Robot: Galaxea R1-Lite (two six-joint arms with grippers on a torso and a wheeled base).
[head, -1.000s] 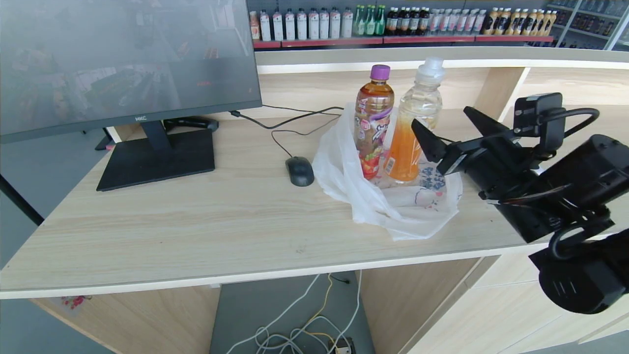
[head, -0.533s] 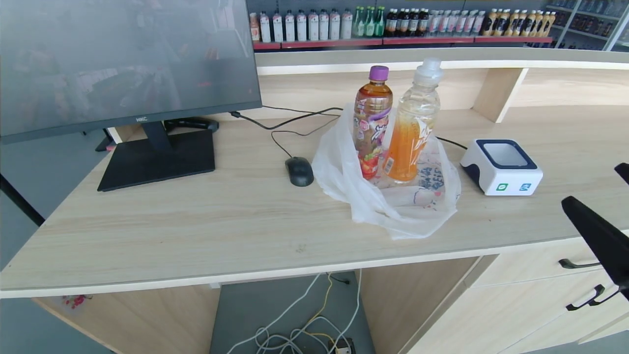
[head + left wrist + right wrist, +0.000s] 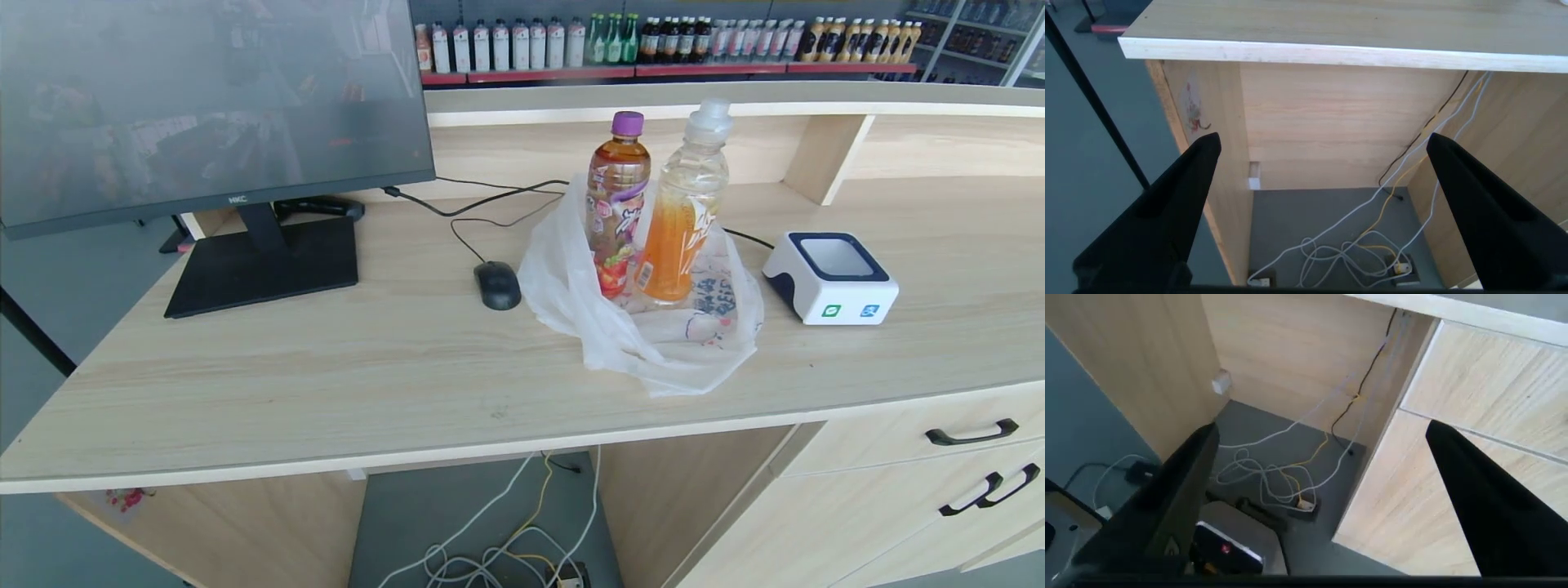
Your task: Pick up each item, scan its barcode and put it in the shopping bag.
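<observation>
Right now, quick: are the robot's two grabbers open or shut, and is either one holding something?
Left gripper: jaws open, holding nothing.
Right gripper: jaws open, holding nothing.

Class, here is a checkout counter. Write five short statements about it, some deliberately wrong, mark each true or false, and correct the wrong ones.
1. A purple-capped bottle and a clear-capped bottle stand upright in the shopping bag. True.
2. The scanner sits on the bag's left side. False: it sits on the bag's right side; the mouse lies on the left.
3. The left gripper has its fingers open. True.
4. The right gripper grips a bottle. False: its fingers are open with nothing between them.
5. The monitor stands on the counter. True.
</observation>
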